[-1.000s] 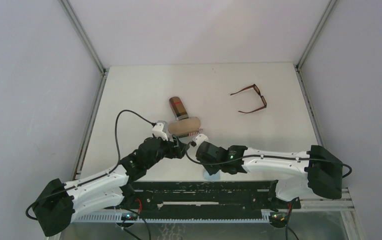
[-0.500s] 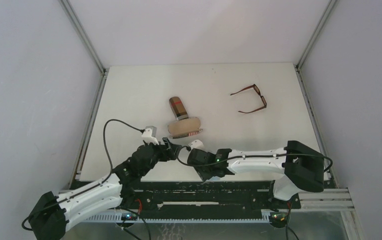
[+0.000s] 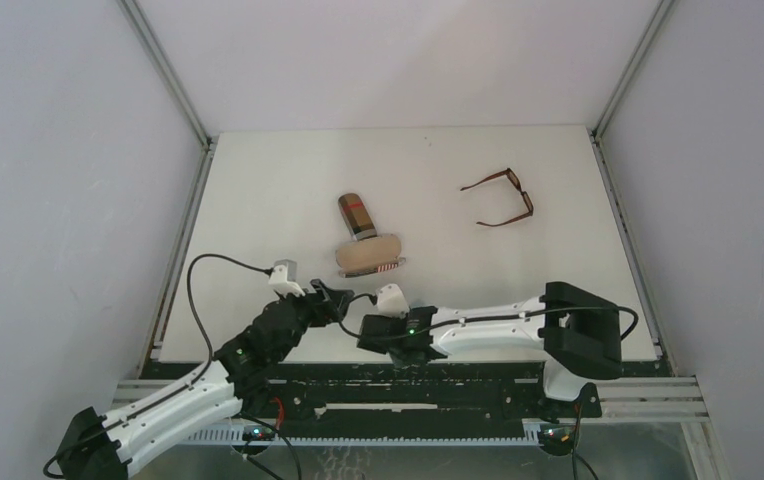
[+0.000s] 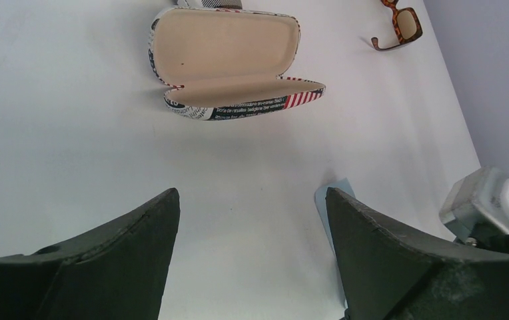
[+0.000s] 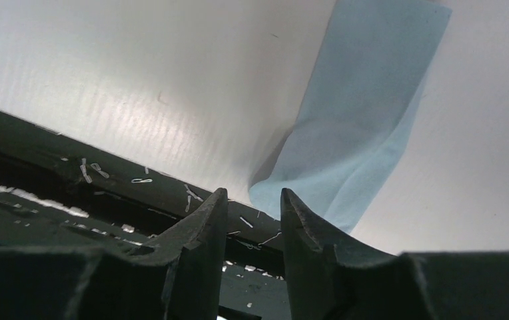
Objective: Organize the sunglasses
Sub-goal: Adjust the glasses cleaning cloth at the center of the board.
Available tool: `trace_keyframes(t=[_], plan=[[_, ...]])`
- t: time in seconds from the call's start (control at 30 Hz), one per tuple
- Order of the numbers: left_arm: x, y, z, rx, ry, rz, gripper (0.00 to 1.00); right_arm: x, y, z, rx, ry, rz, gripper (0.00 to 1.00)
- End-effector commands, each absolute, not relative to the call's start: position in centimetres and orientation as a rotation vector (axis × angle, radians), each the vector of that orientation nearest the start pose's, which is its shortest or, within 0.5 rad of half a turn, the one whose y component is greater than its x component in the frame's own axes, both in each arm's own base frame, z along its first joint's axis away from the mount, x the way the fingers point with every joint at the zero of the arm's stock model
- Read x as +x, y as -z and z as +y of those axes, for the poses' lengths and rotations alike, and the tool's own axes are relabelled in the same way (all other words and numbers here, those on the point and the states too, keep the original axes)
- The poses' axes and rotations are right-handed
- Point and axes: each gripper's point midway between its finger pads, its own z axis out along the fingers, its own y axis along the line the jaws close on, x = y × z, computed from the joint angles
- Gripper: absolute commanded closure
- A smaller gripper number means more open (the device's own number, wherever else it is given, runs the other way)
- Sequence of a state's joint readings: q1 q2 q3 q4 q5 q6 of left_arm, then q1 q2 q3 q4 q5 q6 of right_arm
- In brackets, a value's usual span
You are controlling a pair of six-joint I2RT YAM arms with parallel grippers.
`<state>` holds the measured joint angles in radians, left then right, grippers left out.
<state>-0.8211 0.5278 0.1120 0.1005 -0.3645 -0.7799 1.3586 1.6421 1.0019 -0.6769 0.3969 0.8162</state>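
Note:
The dark brown sunglasses (image 3: 503, 198) lie unfolded at the back right of the table; they also show at the top of the left wrist view (image 4: 398, 20). The red sunglasses are out of view. My left gripper (image 3: 330, 298) is open and empty, low over the table in front of the open flag-print case (image 4: 225, 60), which is empty. My right gripper (image 3: 366, 336) hangs over the table's near edge; in the right wrist view its jaws (image 5: 254, 193) stand slightly apart with nothing between them, beside a light blue cloth (image 5: 365, 107).
A brown case (image 3: 356, 216) lies just behind the flag-print case (image 3: 368, 254). The blue cloth's corner (image 4: 335, 193) shows beside my left gripper's right finger. The black rail (image 5: 52, 173) runs along the table's near edge. The right wrist camera housing (image 4: 492, 203) sits close on the right.
Both arms have drawn back from the flag-print case toward the near edge. The left gripper moved down-left, and the right gripper moved left and down over the table's edge.

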Motion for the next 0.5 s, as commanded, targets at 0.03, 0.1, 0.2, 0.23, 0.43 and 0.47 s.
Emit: trace_keyframes(t=[0.03, 0.1, 0.2, 0.23, 0.43, 0.47], plan=[[21.02, -9.40, -16.57, -0.266, 0.744, 1.910, 0.15, 10.66, -3.37, 29.03, -0.583, 0.057, 2.574, 0.66], [21.02, -9.40, -16.64, -0.263, 0.747, 1.909, 0.15, 10.49, -3.17, 29.28, -0.595, 0.058, 2.578, 0.66], [21.07, -9.45, -16.72, -0.260, 0.748, 1.908, 0.15, 10.37, -2.89, 29.45, -0.607, 0.067, 2.582, 0.66], [21.07, -9.42, -16.73, -0.259, 0.747, 1.909, 0.15, 10.38, -2.81, 29.26, -0.609, 0.083, 2.583, 0.67], [21.14, -9.44, -16.92, -0.253, 0.752, 1.911, 0.15, 10.64, -2.84, 28.67, -0.603, 0.129, 2.571, 0.90], [21.12, -9.41, -16.96, -0.251, 0.752, 1.912, 0.15, 10.65, -2.97, 28.62, -0.602, 0.129, 2.567, 0.93]])
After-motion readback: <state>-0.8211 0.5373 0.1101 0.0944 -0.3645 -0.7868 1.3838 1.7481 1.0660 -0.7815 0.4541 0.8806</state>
